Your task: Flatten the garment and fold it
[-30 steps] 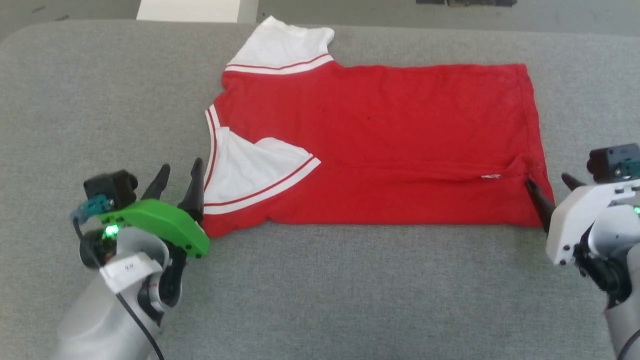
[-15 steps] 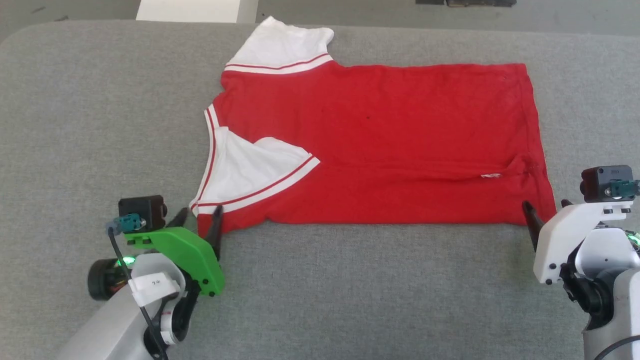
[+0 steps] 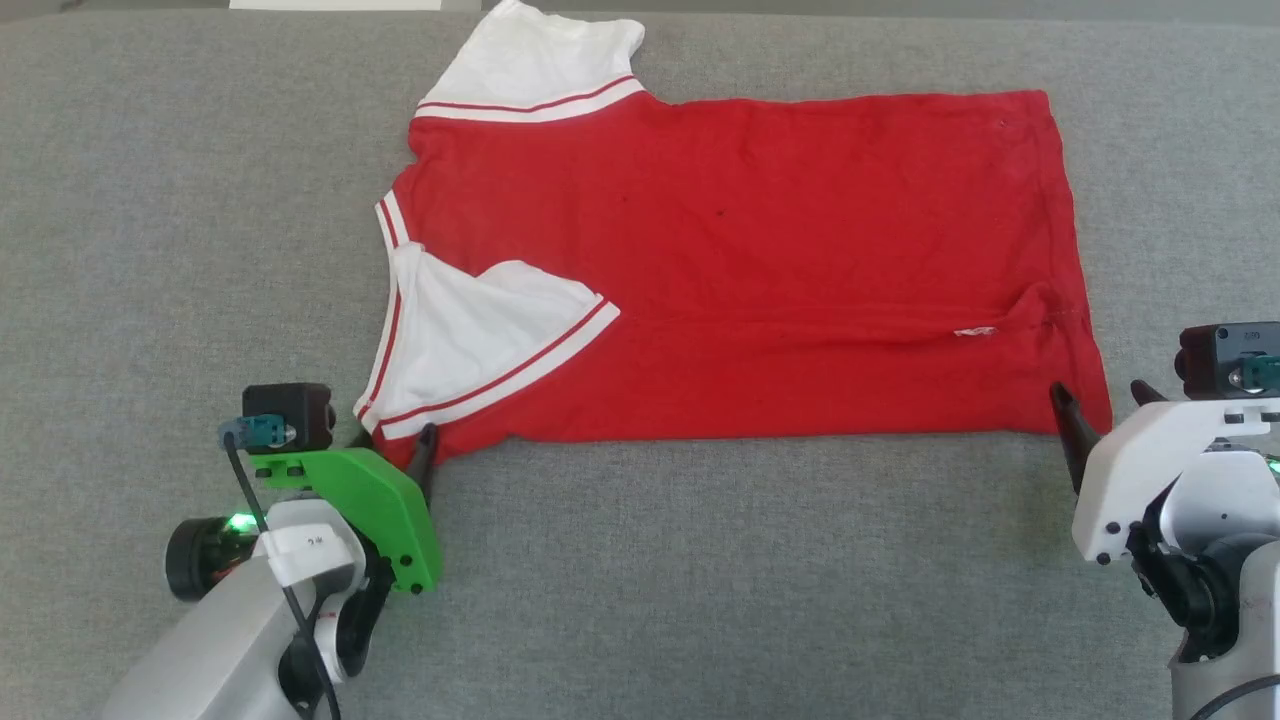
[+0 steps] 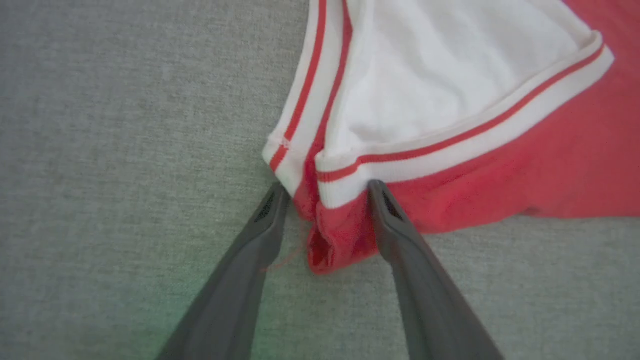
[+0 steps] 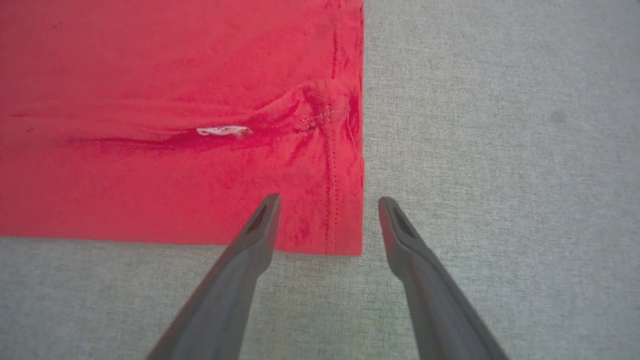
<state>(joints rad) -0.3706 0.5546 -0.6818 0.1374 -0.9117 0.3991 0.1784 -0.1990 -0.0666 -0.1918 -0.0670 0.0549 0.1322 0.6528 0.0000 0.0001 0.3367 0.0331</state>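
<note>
The red jersey T-shirt [image 3: 760, 260] has white short sleeves banded in white trim with one thin red stripe; that striped band lies just ahead of the left gripper [image 4: 326, 185], whose fingers are dark grey. A small white tag [image 5: 224, 131] shows ahead of the right gripper [image 5: 328, 199]. The woven fabric surface [image 3: 700, 560] is flecked grey.

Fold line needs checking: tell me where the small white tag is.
In the head view the small white tag lies on the red T-shirt near its right-hand hem, just up and left of the right gripper.
</note>
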